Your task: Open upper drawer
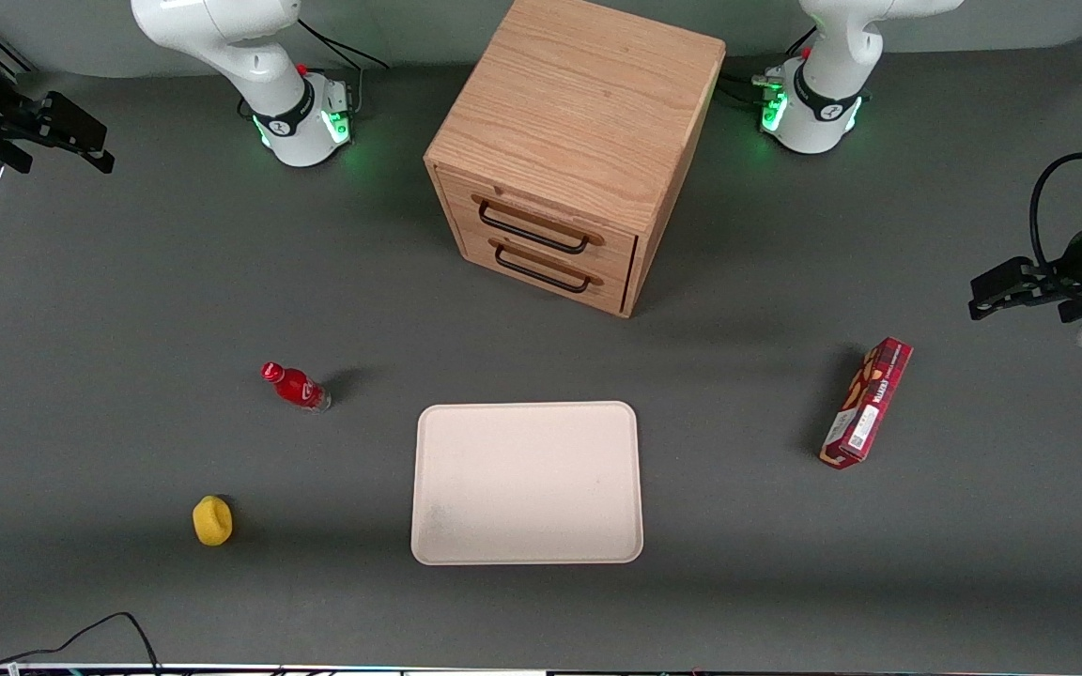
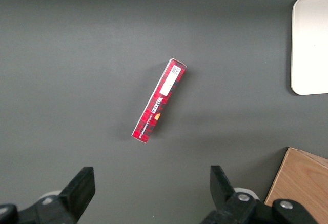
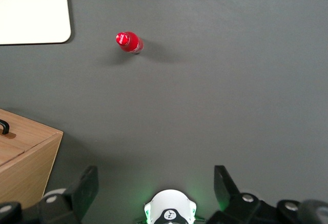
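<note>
Front view: upper drawer (image 1: 541,221) shut, rigid oak, likely slides stiffly; best hold is its black bar handle (image 1: 532,228). Gripper (image 1: 57,131) hangs well off the cabinet (image 1: 579,122), toward the working arm's end, fingers (image 3: 82,193) spread wide, empty.

arm (image 1: 222,38): glossy white rounded shell, black joint ring | base (image 1: 306,127): white, green lights, red button, black cables | gripper (image 1: 53,127): matte black, blocky, fingers (image 3: 84,190) spread apart, flat angular, silver screws at their roots | high at working arm's table end
</note>
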Action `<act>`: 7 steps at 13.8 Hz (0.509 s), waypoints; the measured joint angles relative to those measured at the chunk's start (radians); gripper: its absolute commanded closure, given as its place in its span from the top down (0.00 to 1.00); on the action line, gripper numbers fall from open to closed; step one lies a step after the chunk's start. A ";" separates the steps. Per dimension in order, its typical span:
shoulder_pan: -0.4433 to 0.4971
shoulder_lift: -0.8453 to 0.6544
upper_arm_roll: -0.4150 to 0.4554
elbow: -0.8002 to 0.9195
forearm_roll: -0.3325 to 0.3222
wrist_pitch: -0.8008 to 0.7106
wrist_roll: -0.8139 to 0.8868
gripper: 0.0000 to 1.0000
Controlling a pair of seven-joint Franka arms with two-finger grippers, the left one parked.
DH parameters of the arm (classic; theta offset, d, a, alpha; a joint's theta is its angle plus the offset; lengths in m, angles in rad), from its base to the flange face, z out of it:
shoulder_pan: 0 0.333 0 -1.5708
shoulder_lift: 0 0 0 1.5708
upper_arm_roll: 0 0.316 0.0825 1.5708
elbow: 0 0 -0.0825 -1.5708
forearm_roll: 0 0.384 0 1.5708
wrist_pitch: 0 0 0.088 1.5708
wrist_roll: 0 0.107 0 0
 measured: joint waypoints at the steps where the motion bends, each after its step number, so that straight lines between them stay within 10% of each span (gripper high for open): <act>1: 0.000 0.000 -0.001 0.000 0.000 0.000 0.000 1.00; 7: 0.005 0.010 0.012 0.010 0.035 0.000 -0.002 1.00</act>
